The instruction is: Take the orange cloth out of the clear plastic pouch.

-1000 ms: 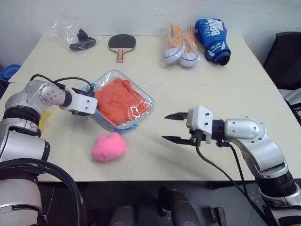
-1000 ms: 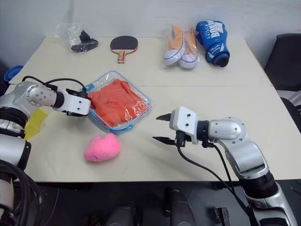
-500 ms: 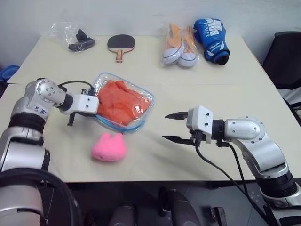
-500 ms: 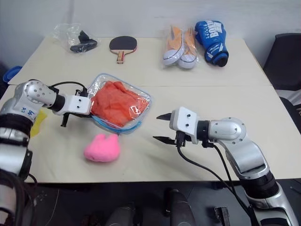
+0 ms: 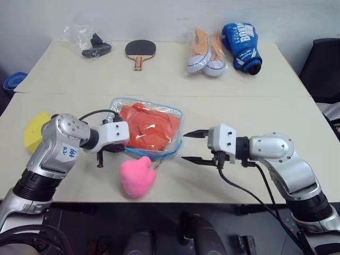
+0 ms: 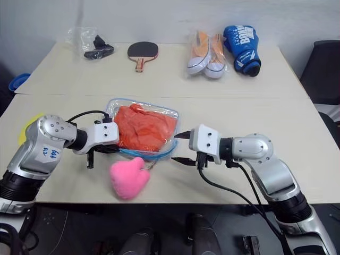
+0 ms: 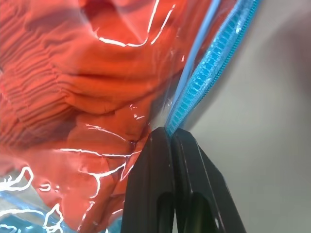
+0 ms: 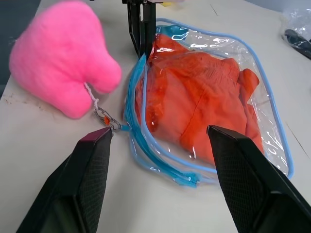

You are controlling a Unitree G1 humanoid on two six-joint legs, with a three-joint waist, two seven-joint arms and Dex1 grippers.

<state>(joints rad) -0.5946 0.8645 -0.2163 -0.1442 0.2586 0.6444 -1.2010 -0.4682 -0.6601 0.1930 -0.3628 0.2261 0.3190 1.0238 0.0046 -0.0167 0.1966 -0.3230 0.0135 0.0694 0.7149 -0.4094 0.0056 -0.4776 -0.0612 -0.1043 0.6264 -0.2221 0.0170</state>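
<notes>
Beige tabletop (image 5: pixel 255 114) carries the work, with the clear plastic pouch (image 5: pixel 172 114) lying near my front edge, between my two arms, and the orange cloth (image 5: pixel 151 127) bunched inside it, wholly enclosed as far as I can see. My left gripper (image 7: pixel 170 138) has its fingers clenched on the pouch's blue zip edging at the side nearer that arm, pulling the bag. My right gripper (image 5: pixel 192 146) hovers just beside the pouch's opposite edge, fingers (image 8: pixel 92 174) spread wide and holding nothing. I judge the step in hand to be dragging and turning the pouch with my left gripper toward my right one, which stays still; the cloth itself is not yet touched. A pink plush toy (image 5: pixel 137 177) sits against the pouch's near edge, and the right wrist view shows it tied by a short cord and metal ring (image 8: pixel 108 120) to the blue zip edging. The next move, I reckon, calls for my right fingers to find that pull or the pouch mouth without snagging the plush, while my left holds firm.
</notes>
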